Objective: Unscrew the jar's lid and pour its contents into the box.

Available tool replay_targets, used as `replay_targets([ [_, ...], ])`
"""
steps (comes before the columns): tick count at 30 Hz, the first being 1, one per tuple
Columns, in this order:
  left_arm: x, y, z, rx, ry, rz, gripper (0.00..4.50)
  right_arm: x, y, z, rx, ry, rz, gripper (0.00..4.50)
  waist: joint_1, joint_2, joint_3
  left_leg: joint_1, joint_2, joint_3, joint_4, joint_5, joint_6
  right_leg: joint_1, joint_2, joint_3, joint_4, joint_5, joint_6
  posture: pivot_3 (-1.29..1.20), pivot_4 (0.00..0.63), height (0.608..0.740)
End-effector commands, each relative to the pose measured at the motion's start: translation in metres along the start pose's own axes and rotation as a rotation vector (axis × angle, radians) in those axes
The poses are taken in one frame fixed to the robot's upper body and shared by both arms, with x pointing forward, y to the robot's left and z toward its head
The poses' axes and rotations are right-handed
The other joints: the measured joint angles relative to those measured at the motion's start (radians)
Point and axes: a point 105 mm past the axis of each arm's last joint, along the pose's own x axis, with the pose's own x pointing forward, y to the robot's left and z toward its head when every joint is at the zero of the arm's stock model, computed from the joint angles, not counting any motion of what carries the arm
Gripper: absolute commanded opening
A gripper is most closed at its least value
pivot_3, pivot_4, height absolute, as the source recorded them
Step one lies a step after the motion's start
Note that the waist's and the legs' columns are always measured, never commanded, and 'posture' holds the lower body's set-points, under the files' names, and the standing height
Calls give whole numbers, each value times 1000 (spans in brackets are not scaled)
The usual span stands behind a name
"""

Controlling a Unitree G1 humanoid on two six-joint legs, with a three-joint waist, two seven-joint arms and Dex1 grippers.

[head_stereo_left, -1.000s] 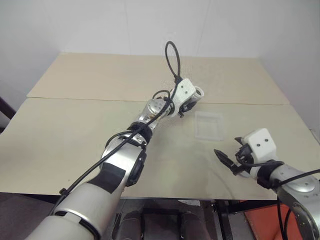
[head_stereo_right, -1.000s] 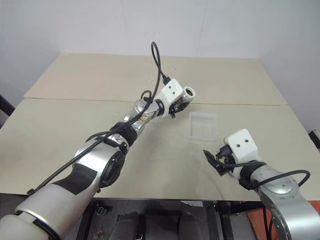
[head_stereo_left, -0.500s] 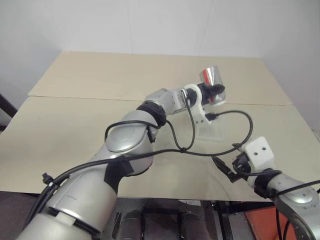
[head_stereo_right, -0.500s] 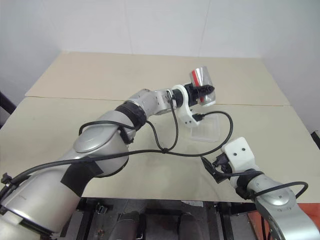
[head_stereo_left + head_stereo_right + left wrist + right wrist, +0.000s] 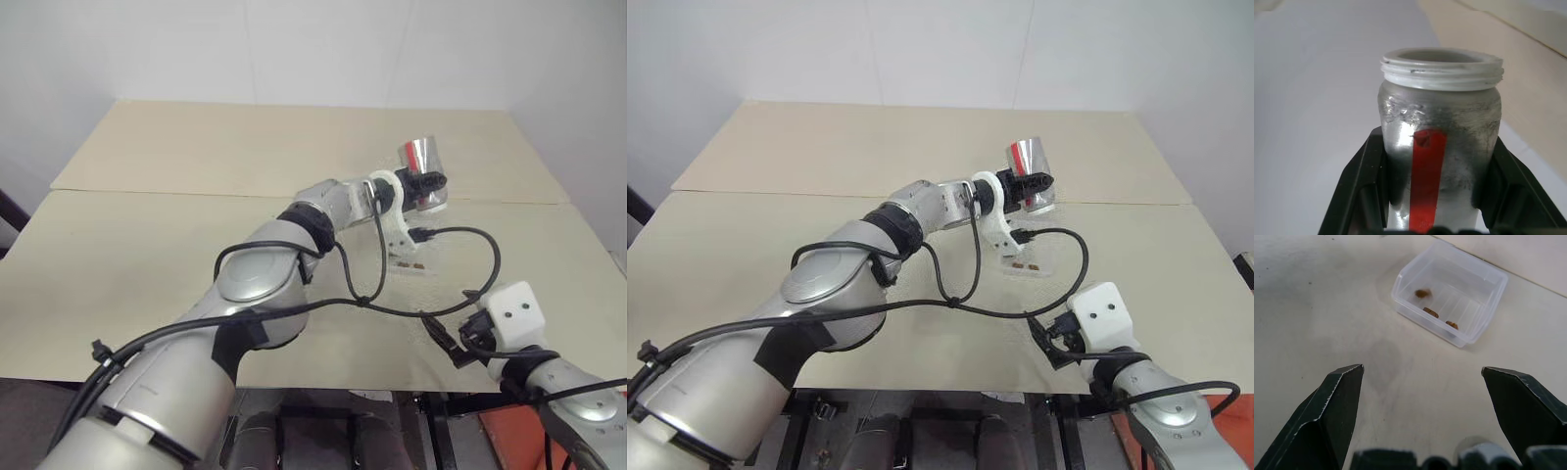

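The lid is off the jar (image 5: 1437, 147) (left jaws squeeze it, upturned), and brown pieces (image 5: 1431, 312) lie in the box (image 5: 1484, 313). Right jaws gape, empty.

A pale beige table (image 5: 147, 245) filled the scene, its top split by a seam (image 5: 176, 194) running left to right. A plain white wall (image 5: 294, 49) stood behind its far edge.

The head's two eyes look down from high up at the same table (image 5: 147, 245). Each wrist camera looks very close along its own fingers.
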Motion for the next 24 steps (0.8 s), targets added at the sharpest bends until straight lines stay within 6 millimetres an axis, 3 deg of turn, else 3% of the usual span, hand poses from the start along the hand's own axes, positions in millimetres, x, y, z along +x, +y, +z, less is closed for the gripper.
replay_targets([
  [1,-5,4,-24,-389,127,34,1929,-3,-5,12,-45,-45,-26,4471,-2,0,0,0,0,0,0,0,0,0,0,0,0,0,0,0,150,740],
  [6,-19,-13,-49,-1183,213,89,1929,3,-7,16,-58,-56,-3,4471,-5,1,0,1,0,0,1,0,0,0,0,0,2,0,0,0,150,740],
  [12,-42,-39,-66,-1916,138,221,1929,12,-7,24,-84,-78,44,4471,-6,1,-1,1,0,-1,2,0,0,1,0,0,3,0,0,0,150,740],
  [17,-59,-57,-68,-2080,94,342,1929,20,-5,26,-94,-88,72,4471,-4,1,-1,1,0,-2,3,0,0,3,0,-1,2,1,0,0,150,740],
  [20,-70,-73,-57,-1997,86,350,1929,24,-3,29,-99,-98,85,4471,-5,1,-1,6,0,-2,2,0,0,7,0,-2,1,1,0,0,150,740],
  [24,-77,-96,-44,-2013,149,358,1929,28,-1,30,-105,-106,100,4471,-5,1,-1,8,0,-3,2,0,0,10,0,-2,1,1,0,0,150,740],
])
